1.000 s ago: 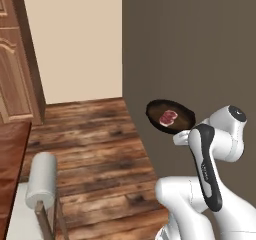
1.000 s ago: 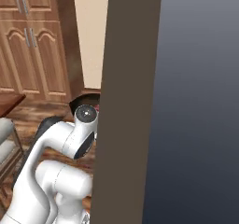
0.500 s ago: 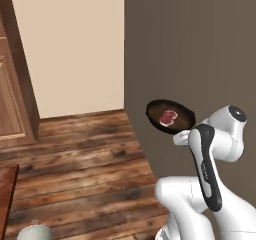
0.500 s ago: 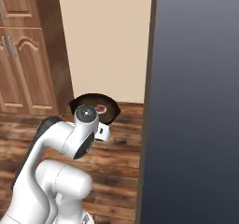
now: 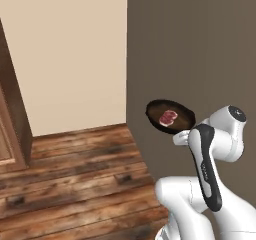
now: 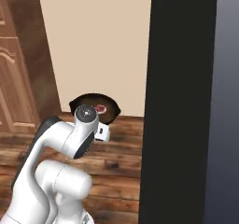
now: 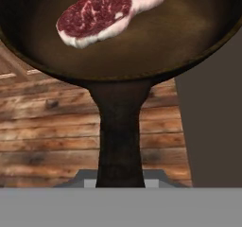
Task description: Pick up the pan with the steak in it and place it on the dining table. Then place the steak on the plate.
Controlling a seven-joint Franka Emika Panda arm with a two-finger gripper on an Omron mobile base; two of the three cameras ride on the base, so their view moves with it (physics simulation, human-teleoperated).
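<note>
The black pan [image 5: 156, 110] hangs level above the floor in front of my arm, with the reddish steak [image 5: 168, 116] lying flat inside it. My gripper [image 5: 183, 136] is shut on the pan's dark handle [image 7: 120, 141]. In the hand view the handle runs up from the gripper [image 7: 120, 179] to the pan [image 7: 175, 41], and the marbled steak [image 7: 106, 11] rests toward its far side. From the right base view the pan [image 6: 86, 102] and steak [image 6: 99, 108] sit just past my wrist. The dining table and the plate are out of view.
A tall dark panel [image 5: 200, 49] stands close on the right, also seen as the dark panel [image 6: 179, 101]. A beige wall [image 5: 70, 54] is straight ahead. A wooden cabinet [image 6: 18, 64] sits at the left. Wood plank floor [image 5: 75, 169] lies below.
The whole scene has slid across both base views, so the base has turned; the table edge and a stool have left the left base view. The pan and steak stay held in the same spot before the arm.
</note>
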